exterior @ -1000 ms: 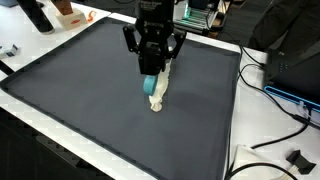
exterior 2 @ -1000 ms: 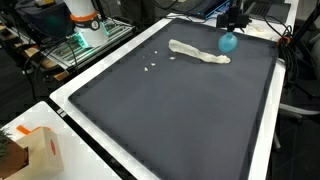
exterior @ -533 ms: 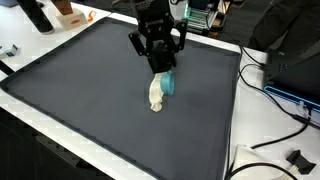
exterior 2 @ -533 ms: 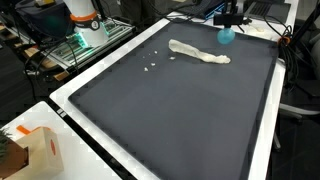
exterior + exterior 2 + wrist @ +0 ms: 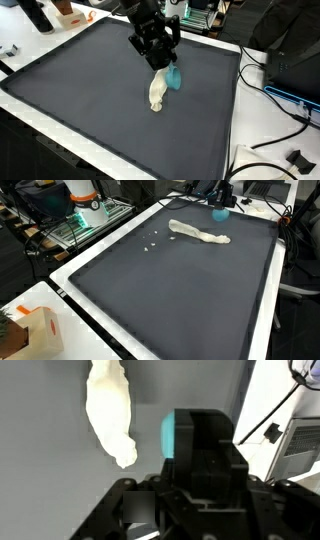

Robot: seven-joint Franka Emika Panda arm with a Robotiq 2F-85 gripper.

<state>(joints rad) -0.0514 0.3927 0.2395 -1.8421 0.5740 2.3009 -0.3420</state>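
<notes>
Hand (image 5: 160, 62) closed on a small teal object (image 5: 174, 79), gripped at the fingertips. In the wrist view one finger hides most of the object (image 5: 177, 435). Object appears held clear of the dark grey mat (image 5: 90, 90) that covers the table, toward the table's far edge in an exterior view (image 5: 220, 213). Just beside the object, a cream cloth piece (image 5: 156, 93) lies flat and elongated on the mat. A few white crumbs (image 5: 152, 247) sit near the cloth, apart from it. Black cables (image 5: 268, 100) run along the table's edge.
</notes>
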